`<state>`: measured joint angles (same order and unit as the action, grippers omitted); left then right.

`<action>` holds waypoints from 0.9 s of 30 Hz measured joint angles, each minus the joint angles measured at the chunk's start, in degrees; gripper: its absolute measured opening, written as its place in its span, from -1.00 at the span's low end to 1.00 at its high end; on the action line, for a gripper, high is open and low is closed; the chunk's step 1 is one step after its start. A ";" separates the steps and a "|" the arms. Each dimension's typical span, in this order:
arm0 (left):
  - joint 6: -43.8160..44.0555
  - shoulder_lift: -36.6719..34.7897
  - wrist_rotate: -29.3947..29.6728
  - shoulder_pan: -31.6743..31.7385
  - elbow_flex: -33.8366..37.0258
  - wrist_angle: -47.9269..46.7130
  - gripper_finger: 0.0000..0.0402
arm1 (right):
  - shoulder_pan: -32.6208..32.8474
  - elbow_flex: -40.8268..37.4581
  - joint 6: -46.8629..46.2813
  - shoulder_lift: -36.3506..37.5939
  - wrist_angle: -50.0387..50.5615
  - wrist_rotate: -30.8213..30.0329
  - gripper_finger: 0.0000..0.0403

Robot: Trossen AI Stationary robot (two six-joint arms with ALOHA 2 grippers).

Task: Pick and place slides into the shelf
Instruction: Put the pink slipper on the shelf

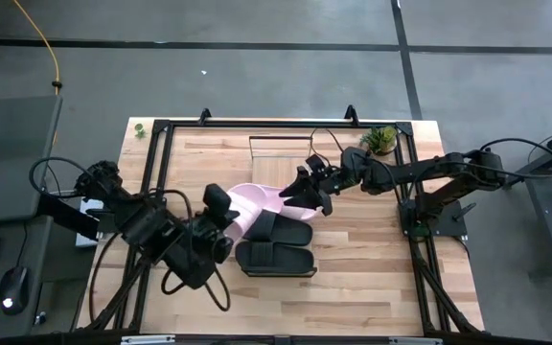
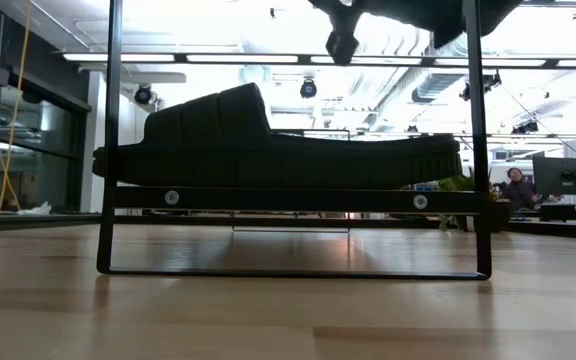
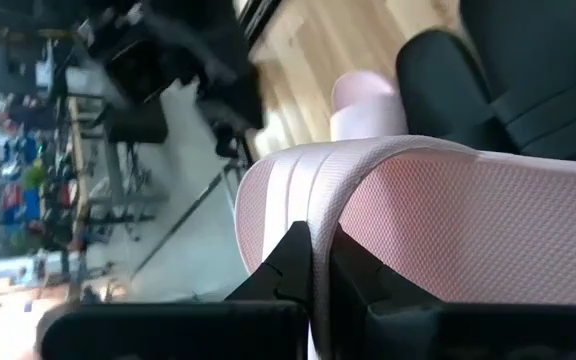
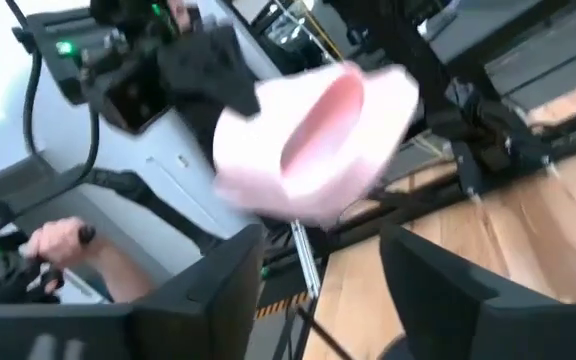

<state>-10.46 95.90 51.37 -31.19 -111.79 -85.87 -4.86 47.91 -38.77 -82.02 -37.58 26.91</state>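
Your tabletop (image 1: 372, 278) is light planks inside a black frame (image 1: 156, 172), with grey floor around it. Your left gripper (image 1: 226, 213) has its jaws pressed together on the strap of a pink slide (image 1: 257, 198), holding it lifted near the tabletop's middle. Your right gripper (image 1: 307, 190) sits at that slide's other end, jaws spread, just beside it. Two black slides (image 1: 278, 244) lie side by side below them. A small plant (image 1: 379, 140) stands at the far right corner.
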 joint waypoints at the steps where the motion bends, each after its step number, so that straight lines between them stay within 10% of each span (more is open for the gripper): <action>1: -1.70 0.00 -0.75 0.32 0.00 1.45 -1.00 | 0.00 0.70 0.03 0.00 0.22 -0.37 0.01; 27: -17.91 0.52 -2.97 0.52 0.04 14.36 -1.00 | 1.89 8.02 -1.89 -0.52 11.13 -4.46 0.28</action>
<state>-28.37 96.42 48.40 -30.67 -111.74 -71.51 -2.98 55.92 -40.66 -82.54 -26.45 22.45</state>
